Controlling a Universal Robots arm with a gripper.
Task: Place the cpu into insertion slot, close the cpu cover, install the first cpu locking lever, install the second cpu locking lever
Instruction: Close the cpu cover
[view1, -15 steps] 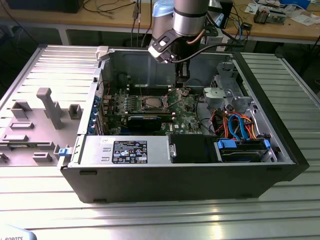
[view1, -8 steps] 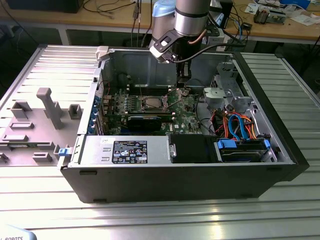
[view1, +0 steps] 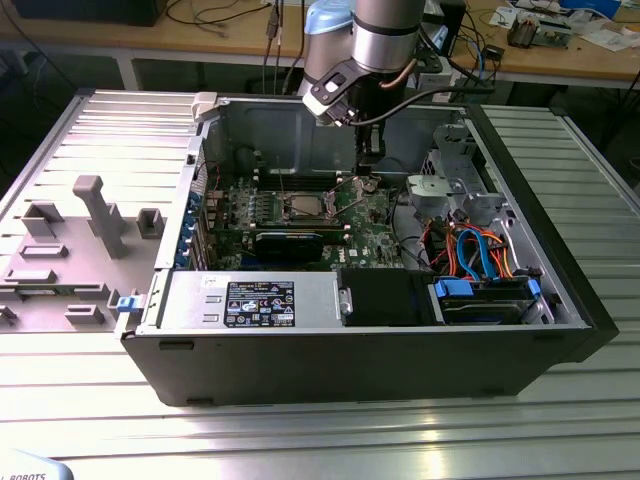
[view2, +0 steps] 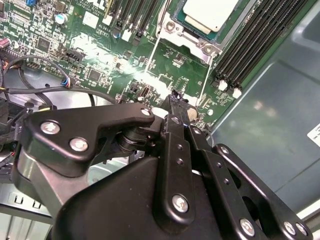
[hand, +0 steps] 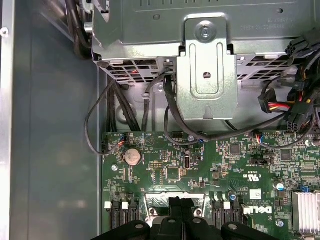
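The cpu (view2: 207, 14), a flat chip with a dull silver top, lies in the insertion slot (view2: 172, 27) on the green motherboard; the exterior view shows it (view1: 303, 207) in the middle of the open computer case. The cpu cover (view2: 152, 55) stands raised off the slot, its thin silvery frame sides running up toward my gripper (view2: 175, 97). In the first wrist view the cover's free edge (hand: 155, 199) lies just under my gripper (hand: 180, 206). The fingers are shut, tips at that edge; they do not pinch it. In the exterior view my gripper (view1: 366, 172) hangs just right of the slot.
Long black memory slots (view2: 250, 45) flank the socket. A metal drive cage (hand: 205, 65) and cable bundles (view1: 470, 250) fill the case's right side in the exterior view. The power supply (view1: 250, 300) lines the near wall. A grey fixture (view1: 100, 215) stands on the table at left.
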